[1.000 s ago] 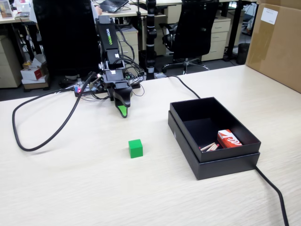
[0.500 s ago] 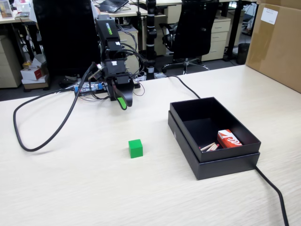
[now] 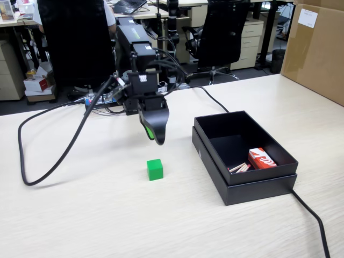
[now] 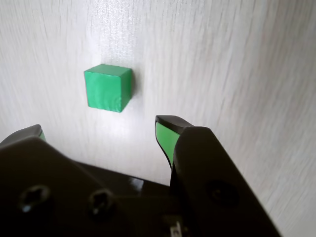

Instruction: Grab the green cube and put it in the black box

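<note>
A: What does the table (image 3: pixel 97 226) look like?

B: Pale wood grain, wide and mostly bare. A black cable (image 3: pixel 48 161) loops across its left side in the fixed view, and another cable (image 3: pixel 314 217) runs off past the black box (image 3: pixel 258 188) toward the lower right.

A: And the room behind?

B: An office. Two black chairs (image 3: pixel 226 32) stand past the far edge of the table, with desks and drawer units behind them, and a brown cardboard box (image 3: pixel 317 48) leans in at the right.

A: Where is the green cube (image 3: pixel 155 169)?

B: Flat on the table, left of the black box and well apart from it. In the wrist view the green cube (image 4: pixel 107 88) lies just ahead of the fingertips, touching neither.

A: The gripper (image 3: pixel 153 131)?

B: It hangs above the table, just behind the cube in the fixed view. In the wrist view the gripper (image 4: pixel 101 131) has its fingers spread wide, with nothing between them.

A: Anything in the box?

B: A red-and-white packet (image 3: pixel 262 158) and some thin sticks (image 3: pixel 239 168) beside it, near the front wall.
</note>
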